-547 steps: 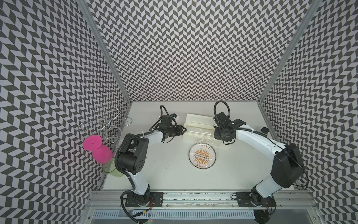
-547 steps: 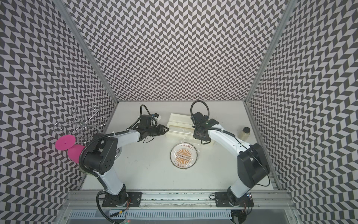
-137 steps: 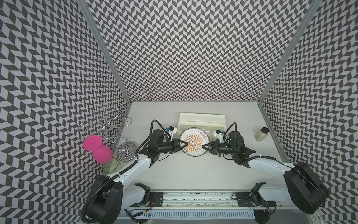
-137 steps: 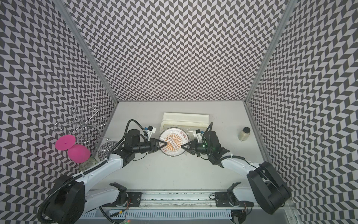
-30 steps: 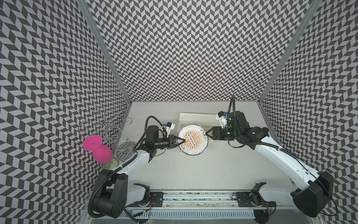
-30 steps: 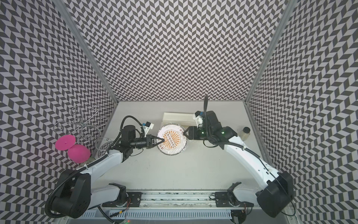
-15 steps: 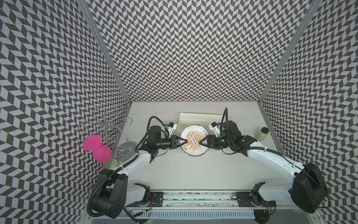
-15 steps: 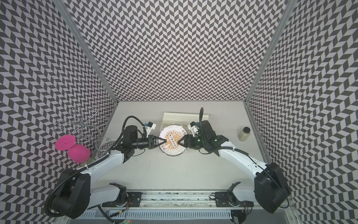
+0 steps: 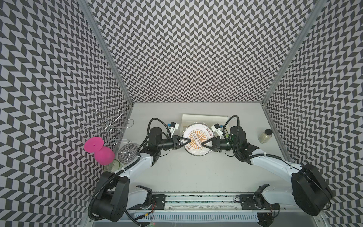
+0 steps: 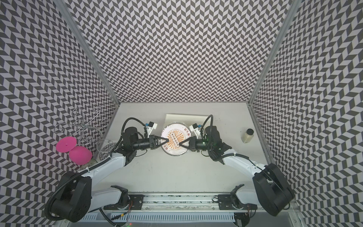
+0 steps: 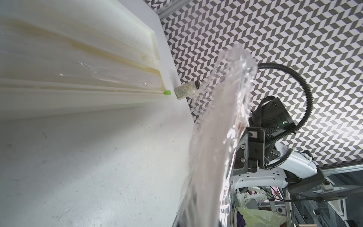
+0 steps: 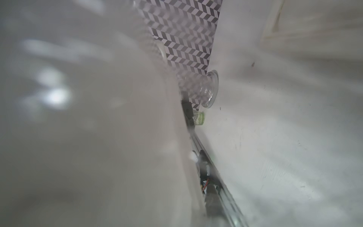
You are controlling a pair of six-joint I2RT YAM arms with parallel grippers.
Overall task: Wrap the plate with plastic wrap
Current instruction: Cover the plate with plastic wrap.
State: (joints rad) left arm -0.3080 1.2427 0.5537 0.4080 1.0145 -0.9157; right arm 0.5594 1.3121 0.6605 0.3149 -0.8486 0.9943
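The plate (image 9: 197, 140) is seen in both top views raised off the table (image 9: 196, 176), between the two grippers and just in front of the long cream-white box (image 9: 204, 118), with its orange sunburst face turned upward. In the left wrist view the plate (image 11: 212, 137) is shown nearly edge-on and tilted. The plastic wrap (image 11: 241, 64) is seen there crinkled and glossy along the plate and bunched around its far rim. More film is seen lying in the open box (image 11: 78, 49), next to the small green tab (image 11: 167, 92). The left gripper (image 9: 190, 140) is clamped on the plate's left rim, jaws brought together on it. The right gripper (image 9: 202, 145) is laid over the opposite rim. Its jaws are not yet pressed together, though only the upper finger is shown from above and the right wrist view is filled by the blurred plate (image 12: 78, 118). A small jar of pale grains (image 9: 264, 136) is stood well apart to the right. A wire stand (image 9: 110, 125), a pink object (image 9: 99, 151) and a clear glass vessel (image 9: 128, 153) are set by the left wall.
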